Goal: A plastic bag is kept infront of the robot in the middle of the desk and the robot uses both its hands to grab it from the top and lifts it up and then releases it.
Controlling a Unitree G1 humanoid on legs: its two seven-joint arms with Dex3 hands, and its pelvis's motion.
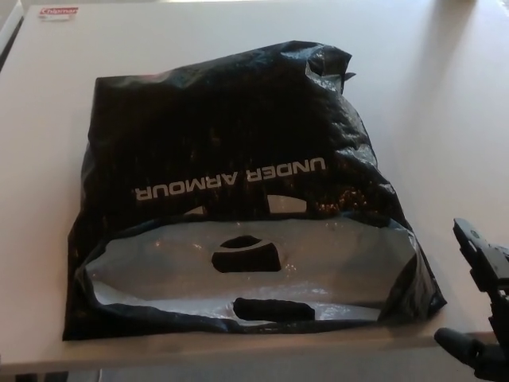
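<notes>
So the bag (238,175) is lying flat in the middle of the worktop (445,111), right in front of me. It's black plastic with white lettering across it that reads upside down from where I'm looking (UNDER ARMOUR, if you flip it). The open top faces me, at the near edge of the worktop, and you can see the grey inside of it plus the two cut-out handle holes, one behind the other. The far right corner of the bag is crumpled up a bit.

My right hand (481,306) is poking into view at the bottom right, just past the worktop's near corner. The fingers are spread apart, one up near the worktop edge and another lower down, and it's holding nothing. It's beside the bag's near right corner but not touching it, there's a strip of bare worktop between them.

My left hand isn't showing at all.

Only other thing around is a little white label (59,12) with red print way over at the far left corner, well apart from the bag.
</notes>
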